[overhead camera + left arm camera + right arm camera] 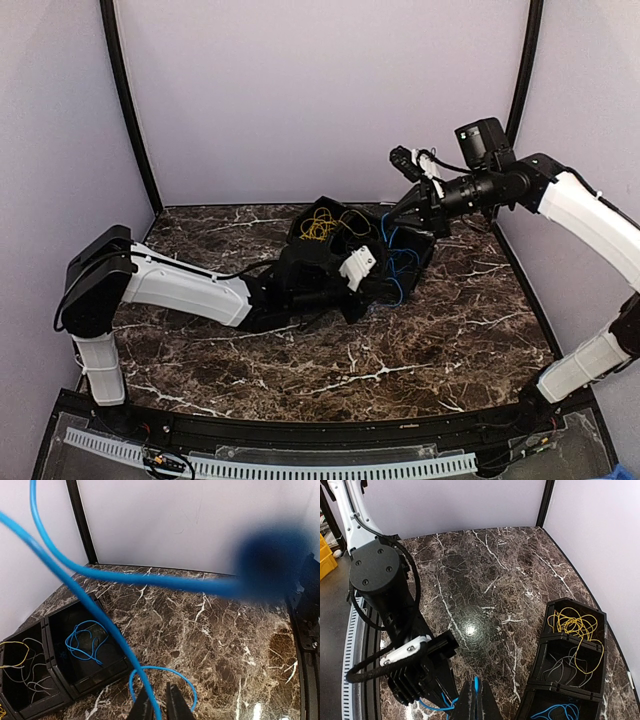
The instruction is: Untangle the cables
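Marble table, black bin: we see yellow cable inside, blue cable spilling out, strand running between arms. Left gripper nearly shut round it; right gripper clamped on it, higher, farther back.

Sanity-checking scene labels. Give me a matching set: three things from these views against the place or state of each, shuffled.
Things:
1. yellow cable
2. grey wires
3. right end effector

Place or state:
A. shut on the blue cable
B. mainly in an end compartment of the black bin
C. middle compartment of that bin

Pairs: 1-B, 2-C, 3-A
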Motion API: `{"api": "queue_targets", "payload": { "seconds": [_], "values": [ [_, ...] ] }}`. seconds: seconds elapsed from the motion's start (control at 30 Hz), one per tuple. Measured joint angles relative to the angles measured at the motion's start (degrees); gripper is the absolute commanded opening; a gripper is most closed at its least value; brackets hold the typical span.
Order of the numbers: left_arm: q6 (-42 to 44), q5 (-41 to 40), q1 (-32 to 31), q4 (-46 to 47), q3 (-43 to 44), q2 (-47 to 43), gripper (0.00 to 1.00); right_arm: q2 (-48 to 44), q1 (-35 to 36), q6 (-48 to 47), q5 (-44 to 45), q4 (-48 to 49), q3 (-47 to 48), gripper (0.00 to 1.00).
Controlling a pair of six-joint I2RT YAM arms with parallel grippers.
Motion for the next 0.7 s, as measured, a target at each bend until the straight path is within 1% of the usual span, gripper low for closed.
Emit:
{"api": "queue_targets", "payload": {
  "seconds": [0.1,0.23,0.47,0.7],
  "values": [
    [-0.1,0.6,0.0,2.7,-0.2,1.2,0.06,-0.2,0.0,0.1,-0.8,-0.5,0.9,0.0],
    [-0.4,1.6,0.0,6.3,-0.9,2.9,0.05,-0.6,0.0,0.3,-1.8,-2.2,2.6,0.0],
    [-1.7,3.0,0.1,11.2,-2.4,5.9,0.07,-0.6,0.0,0.7,-2.4,-6.3,8.6,0.0],
    [-3.0,3.5,0.3,12.4,-5.9,9.2,0.09,-0.7,0.0,2.0,-3.0,-5.8,17.7,0.0]
  ]
}}
